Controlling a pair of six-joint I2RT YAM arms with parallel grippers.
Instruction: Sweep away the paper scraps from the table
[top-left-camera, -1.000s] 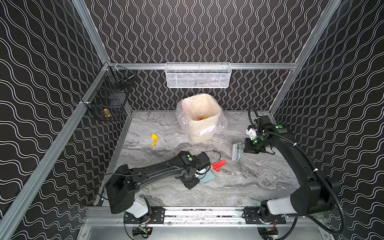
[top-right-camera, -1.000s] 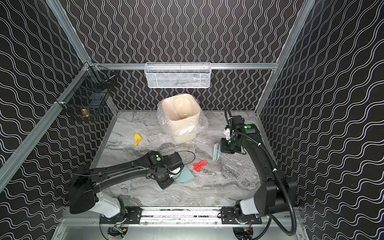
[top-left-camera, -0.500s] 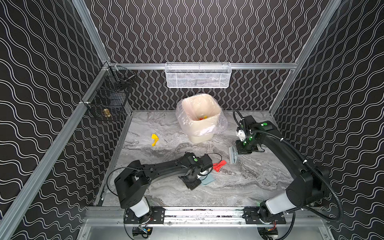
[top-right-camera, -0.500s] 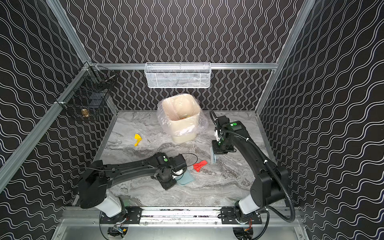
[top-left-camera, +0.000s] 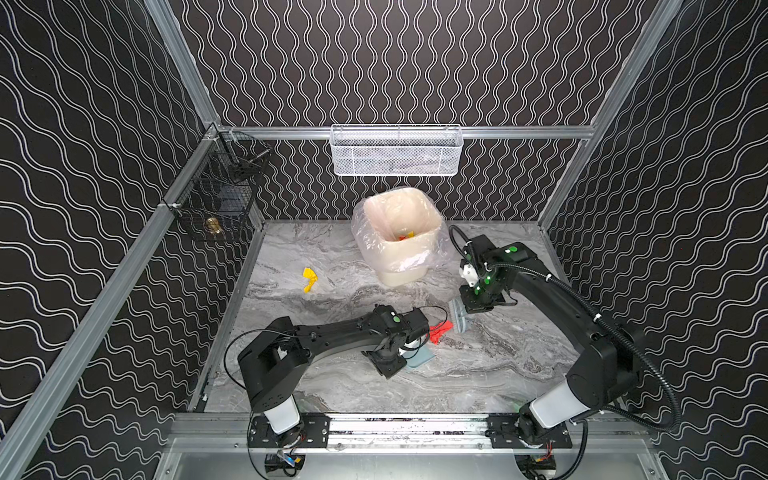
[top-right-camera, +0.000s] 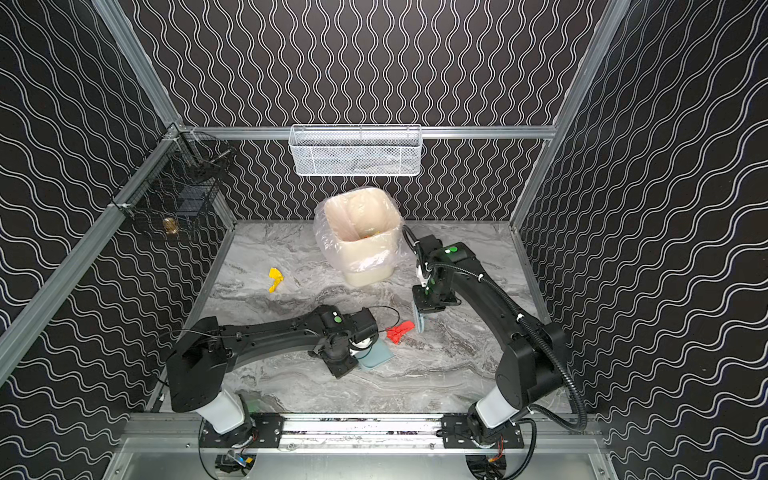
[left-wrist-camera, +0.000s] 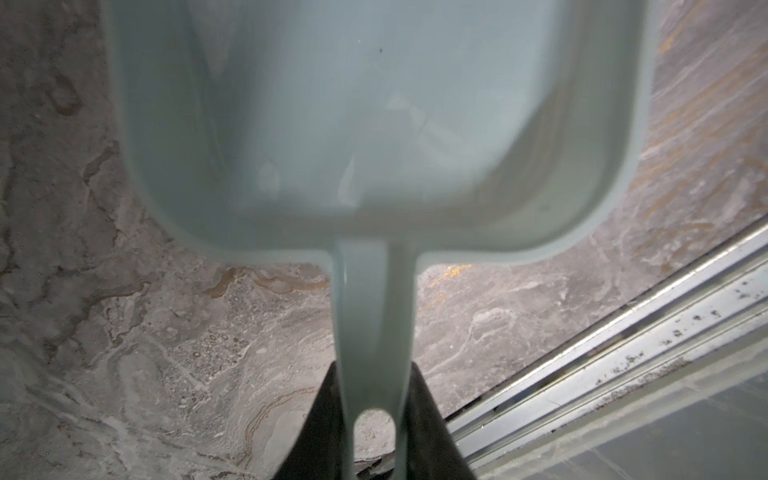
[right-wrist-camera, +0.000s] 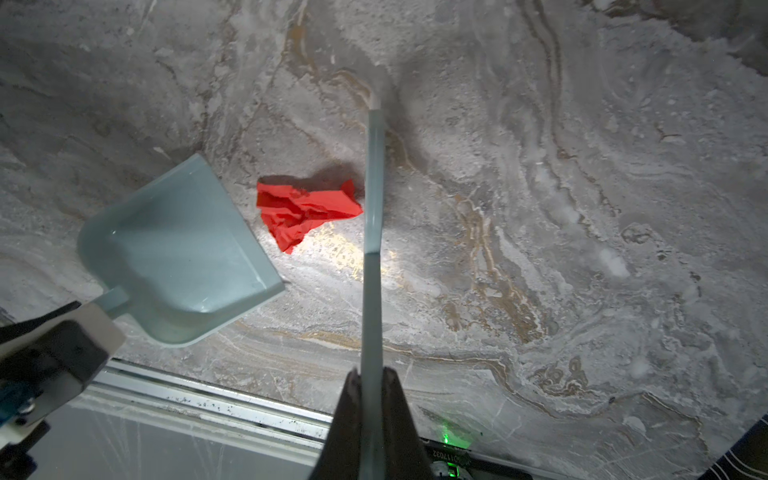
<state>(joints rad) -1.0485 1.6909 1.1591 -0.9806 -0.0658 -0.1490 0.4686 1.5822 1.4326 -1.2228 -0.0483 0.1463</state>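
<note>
Checking — where does the red scrap (right-wrist-camera: 307, 212) lie?

On the table (right-wrist-camera: 540, 208), between the brush (right-wrist-camera: 372, 199) your right jaws pinch and the dustpan (right-wrist-camera: 174, 249) your left jaws clamp — just beside the brush, right arm (top-left-camera: 557, 299) nearer.

Two matte-black arms dominate the lower half of both top views, the left arm (top-left-camera: 332, 336) at lower centre-left and the right arm (top-left-camera: 552, 299) along the right side. Each has a white cylindrical base link (top-left-camera: 282, 415) above a black mounting plate (top-left-camera: 316, 430) at the bottom edge. Green indicator lights (top-left-camera: 397, 319) glow on the wrist housings, beside small white blocks (top-left-camera: 467, 272). A ribbed black conduit (top-left-camera: 670, 395) loops at lower right; a thin black cable (top-left-camera: 432, 308) curls near frame centre. In the wrist views the left gripper (left-wrist-camera: 372, 374) and right gripper (right-wrist-camera: 372, 374) show tapered black fingers (right-wrist-camera: 347, 419) at the bottom edge.
</note>
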